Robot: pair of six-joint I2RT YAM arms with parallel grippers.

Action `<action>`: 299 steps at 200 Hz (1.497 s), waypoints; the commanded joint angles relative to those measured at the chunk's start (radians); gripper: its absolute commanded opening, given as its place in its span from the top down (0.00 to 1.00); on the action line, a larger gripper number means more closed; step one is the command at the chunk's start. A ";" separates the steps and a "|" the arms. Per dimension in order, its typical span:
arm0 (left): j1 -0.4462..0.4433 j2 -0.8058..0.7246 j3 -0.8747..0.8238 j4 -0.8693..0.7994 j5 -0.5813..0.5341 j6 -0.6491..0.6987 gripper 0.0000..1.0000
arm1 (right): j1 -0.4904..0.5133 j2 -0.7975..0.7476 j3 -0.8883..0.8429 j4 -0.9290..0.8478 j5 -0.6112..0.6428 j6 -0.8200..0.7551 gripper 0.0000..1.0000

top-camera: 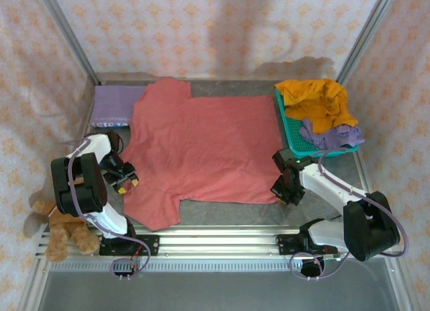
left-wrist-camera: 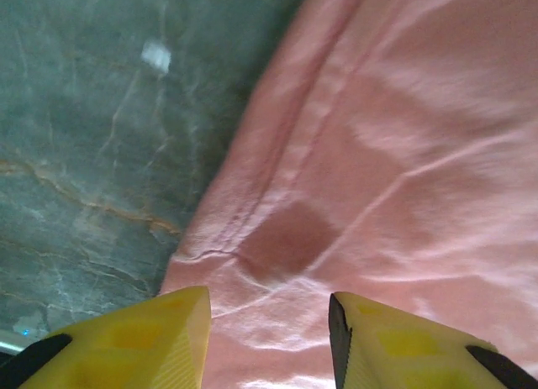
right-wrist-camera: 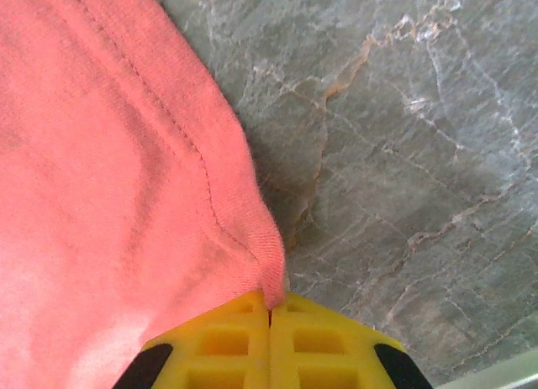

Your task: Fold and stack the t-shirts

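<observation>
The dusty red t-shirt (top-camera: 201, 146) lies spread flat across the middle of the table. My right gripper (top-camera: 281, 187) is shut on the shirt's near right hem corner (right-wrist-camera: 265, 271), pinching the cloth between its yellow fingers. My left gripper (top-camera: 129, 180) is open at the shirt's left side near a sleeve; its yellow fingers (left-wrist-camera: 160, 339) straddle the red cloth (left-wrist-camera: 378, 154) close to its seamed edge. A mustard orange shirt (top-camera: 317, 101) and a lavender one (top-camera: 329, 135) lie crumpled in the basket. A folded lavender shirt (top-camera: 114, 104) rests at the back left.
The teal mesh basket (top-camera: 290, 138) stands at the back right. A brown teddy bear (top-camera: 64, 227) sits by the left arm's base. Grey marbled tabletop (right-wrist-camera: 403, 137) shows beside the shirt. A metal rail (top-camera: 222, 240) runs along the near edge.
</observation>
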 commanded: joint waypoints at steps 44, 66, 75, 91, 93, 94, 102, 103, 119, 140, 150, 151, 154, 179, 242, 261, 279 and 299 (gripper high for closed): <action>0.021 -0.048 -0.038 0.027 -0.125 -0.078 0.58 | -0.003 -0.039 0.026 -0.047 -0.005 -0.042 1.00; 0.044 -0.057 -0.015 -0.001 -0.158 -0.052 0.53 | -0.003 -0.039 0.026 -0.036 -0.013 -0.047 1.00; 0.050 -0.057 -0.009 -0.006 -0.165 -0.045 0.51 | -0.003 -0.036 0.026 -0.034 -0.012 -0.048 1.00; 0.050 -0.053 -0.012 0.013 -0.147 -0.043 0.51 | -0.004 -0.034 0.024 -0.028 -0.013 -0.044 1.00; 0.050 -0.050 -0.013 0.015 -0.143 -0.043 0.51 | -0.004 -0.033 0.023 -0.027 -0.014 -0.043 1.00; 0.050 -0.048 -0.014 0.016 -0.141 -0.043 0.51 | -0.004 -0.034 0.023 -0.027 -0.014 -0.043 1.00; 0.051 -0.033 -0.012 0.023 -0.118 -0.041 0.52 | -0.004 -0.035 0.022 -0.025 -0.013 -0.039 1.00; 0.051 -0.032 -0.012 0.023 -0.115 -0.040 0.51 | -0.004 -0.035 0.021 -0.025 -0.013 -0.038 1.00; 0.052 -0.012 -0.015 0.037 -0.088 -0.039 0.52 | -0.003 -0.041 0.024 -0.032 -0.006 -0.034 1.00; 0.052 -0.025 -0.021 0.058 -0.096 -0.038 0.57 | -0.003 -0.050 0.029 -0.049 0.005 -0.032 1.00; 0.053 -0.014 -0.026 0.067 -0.091 -0.036 0.60 | -0.003 -0.054 0.027 -0.046 0.005 -0.030 1.00; 0.053 -0.011 -0.025 0.067 -0.089 -0.035 0.60 | -0.003 -0.054 0.027 -0.046 0.005 -0.030 1.00; 0.053 -0.004 -0.025 0.068 -0.085 -0.035 0.60 | -0.003 -0.054 0.027 -0.047 0.005 -0.030 1.00; 0.053 0.038 -0.042 0.098 -0.053 -0.025 0.67 | -0.004 -0.054 0.034 -0.058 0.009 -0.031 1.00; 0.052 0.042 -0.055 0.116 -0.021 -0.014 0.87 | -0.003 -0.092 0.045 -0.090 0.010 -0.024 1.00; 0.050 0.020 -0.054 0.099 0.002 -0.010 1.00 | -0.004 -0.112 0.056 -0.115 0.020 -0.021 1.00; 0.050 -0.013 -0.037 0.063 0.012 0.003 1.00 | -0.004 -0.134 0.059 -0.120 0.009 -0.016 1.00; 0.051 -0.033 0.002 0.016 0.071 0.017 1.00 | -0.004 -0.148 0.064 -0.109 -0.011 0.001 1.00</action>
